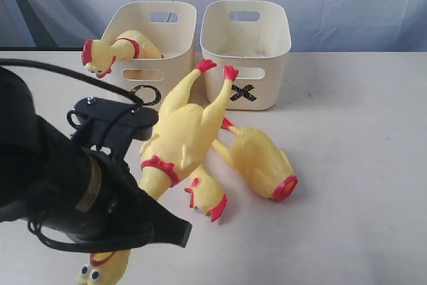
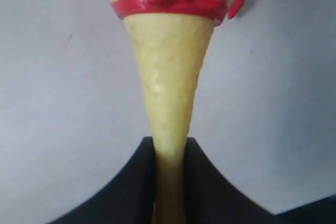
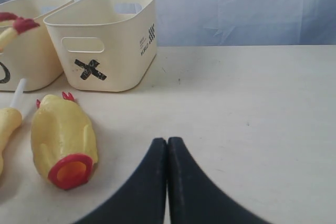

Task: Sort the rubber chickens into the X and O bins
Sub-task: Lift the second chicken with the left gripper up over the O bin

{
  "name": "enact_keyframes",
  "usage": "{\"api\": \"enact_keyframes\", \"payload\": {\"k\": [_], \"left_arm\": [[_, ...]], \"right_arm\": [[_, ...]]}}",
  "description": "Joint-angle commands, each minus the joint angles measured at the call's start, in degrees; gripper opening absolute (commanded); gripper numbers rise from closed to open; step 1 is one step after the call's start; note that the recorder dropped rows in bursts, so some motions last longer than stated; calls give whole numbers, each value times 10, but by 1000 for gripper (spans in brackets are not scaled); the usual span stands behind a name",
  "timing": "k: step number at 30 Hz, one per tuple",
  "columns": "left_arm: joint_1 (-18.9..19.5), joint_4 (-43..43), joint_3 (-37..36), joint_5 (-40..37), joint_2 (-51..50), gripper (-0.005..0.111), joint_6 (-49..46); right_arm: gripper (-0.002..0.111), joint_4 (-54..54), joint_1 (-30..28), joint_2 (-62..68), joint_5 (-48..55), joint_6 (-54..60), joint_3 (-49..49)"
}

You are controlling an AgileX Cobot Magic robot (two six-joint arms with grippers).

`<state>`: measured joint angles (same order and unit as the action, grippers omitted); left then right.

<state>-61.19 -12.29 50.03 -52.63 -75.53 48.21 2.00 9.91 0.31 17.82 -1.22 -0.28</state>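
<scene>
On the left of the table, my left gripper clamps the long chicken by the neck, its feet up by the O bin and X bin; my right gripper sits closed, empty.

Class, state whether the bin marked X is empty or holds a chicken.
Empty: the exterior view looks into the X bin and shows only bare inner walls and floor.

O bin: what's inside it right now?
One rubber chicken lies in the O bin, its head hanging out over the rim. The floor is hidden behind its front wall.
</scene>
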Motion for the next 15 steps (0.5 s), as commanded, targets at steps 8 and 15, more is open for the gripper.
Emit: {"api": "enact_keyframes", "payload": {"k": [8, 15], "left_arm": [[56, 93, 59, 106, 55, 0, -85], [136, 162, 78, 156, 55, 0, -131]], "right_arm": [[0, 1, -1, -3, -3, 1, 3], [0, 0, -1, -3, -3, 1, 3]]}}
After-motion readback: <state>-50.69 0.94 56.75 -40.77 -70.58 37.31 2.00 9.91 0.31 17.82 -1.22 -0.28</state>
